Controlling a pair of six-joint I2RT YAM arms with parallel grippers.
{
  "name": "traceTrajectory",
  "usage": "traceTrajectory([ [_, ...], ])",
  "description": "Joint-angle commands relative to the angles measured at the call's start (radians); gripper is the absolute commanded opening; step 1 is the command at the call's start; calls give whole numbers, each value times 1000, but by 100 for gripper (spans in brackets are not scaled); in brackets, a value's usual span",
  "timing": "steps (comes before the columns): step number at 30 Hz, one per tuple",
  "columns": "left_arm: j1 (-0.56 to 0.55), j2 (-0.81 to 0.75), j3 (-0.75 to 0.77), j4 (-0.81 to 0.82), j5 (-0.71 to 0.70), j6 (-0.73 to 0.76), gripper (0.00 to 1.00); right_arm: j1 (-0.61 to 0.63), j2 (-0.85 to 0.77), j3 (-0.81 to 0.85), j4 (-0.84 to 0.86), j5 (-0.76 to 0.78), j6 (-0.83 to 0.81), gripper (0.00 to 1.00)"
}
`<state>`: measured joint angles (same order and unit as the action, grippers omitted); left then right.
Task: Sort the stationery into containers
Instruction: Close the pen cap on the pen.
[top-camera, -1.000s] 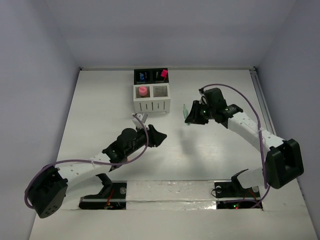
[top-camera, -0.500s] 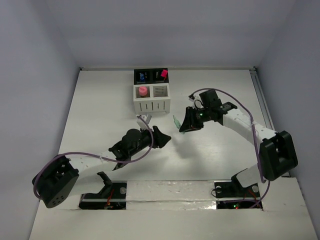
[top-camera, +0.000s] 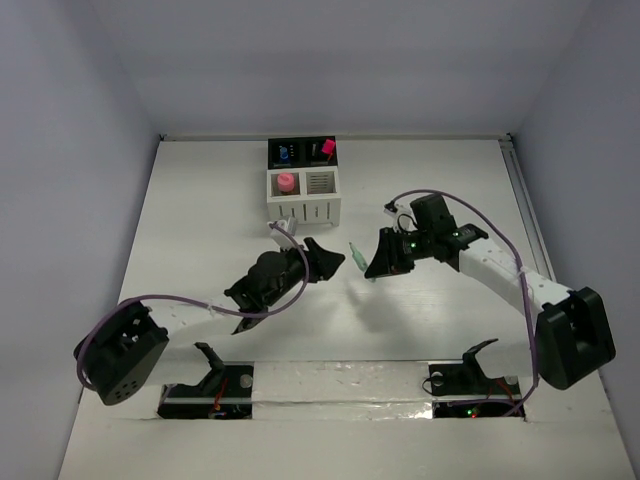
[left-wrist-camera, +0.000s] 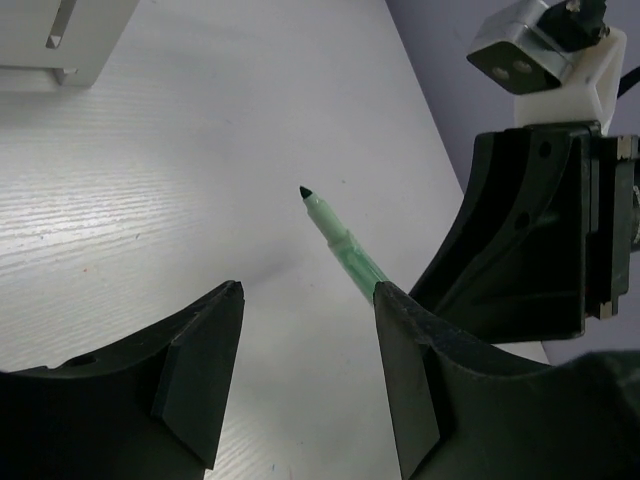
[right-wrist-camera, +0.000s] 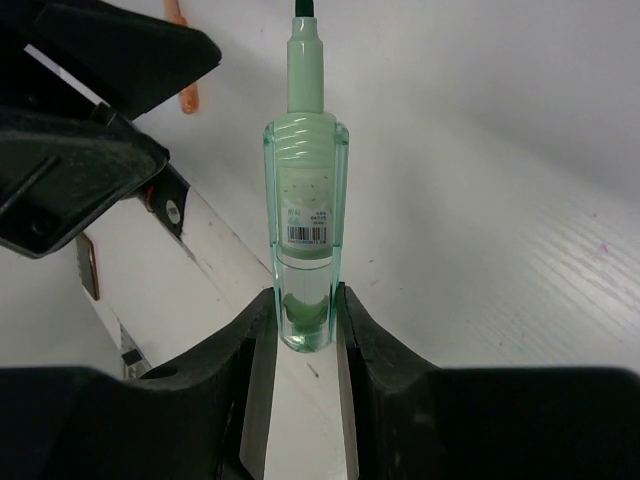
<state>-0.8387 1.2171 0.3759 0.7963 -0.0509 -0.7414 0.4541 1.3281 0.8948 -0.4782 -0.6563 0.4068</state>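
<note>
My right gripper (right-wrist-camera: 300, 300) is shut on the rear end of a pale green pen (right-wrist-camera: 305, 200), held off the table with its dark tip pointing left. From above, the pen (top-camera: 356, 257) sticks out of the right gripper (top-camera: 378, 258) toward my left gripper (top-camera: 314, 252). The left gripper (left-wrist-camera: 305, 290) is open with nothing between its fingers. The pen (left-wrist-camera: 340, 240) slants just beyond its right fingertip. The containers (top-camera: 304, 205) stand at the back. One white cup holds a pink-capped item (top-camera: 286, 182). The black cups hold a blue item (top-camera: 285, 154) and a pink one (top-camera: 326, 148).
In the right wrist view a small orange item (right-wrist-camera: 187, 90) lies on the table past the left gripper's black body (right-wrist-camera: 90, 90). A white strip (top-camera: 340, 382) runs along the near edge between the arm bases. Grey walls enclose the table on three sides.
The right gripper has carried the green pen nearer, toward the table's middle. The left gripper has moved slightly right toward it, and its jaws have widened.
</note>
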Motion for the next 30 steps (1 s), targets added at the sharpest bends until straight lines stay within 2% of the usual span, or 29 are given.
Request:
traceTrajectory([
  [1, -3, 24, 52, 86, -33, -29, 52, 8, -53, -14, 73, -65, -16, 0],
  [3, -3, 50, 61, 101, -33, -32, 51, 8, -64, -25, 84, -95, -16, 0],
  [8, -3, 97, 78, 148, -24, -39, 37, 8, -64, -36, 72, -126, -33, 0],
  [15, -3, 174, 116, 204, 75, -47, 36, 17, -60, -59, 85, -140, -37, 0],
  [21, -3, 229, 141, 224, 105, -52, 28, 35, -55, -68, 107, -155, -28, 0],
  [25, -3, 243, 158, 236, 149, -36, 29, 46, -61, -69, 122, -141, -20, 0],
  [30, -3, 202, 155, 254, 194, 2, 45, 46, -59, -69, 151, -146, 3, 0],
])
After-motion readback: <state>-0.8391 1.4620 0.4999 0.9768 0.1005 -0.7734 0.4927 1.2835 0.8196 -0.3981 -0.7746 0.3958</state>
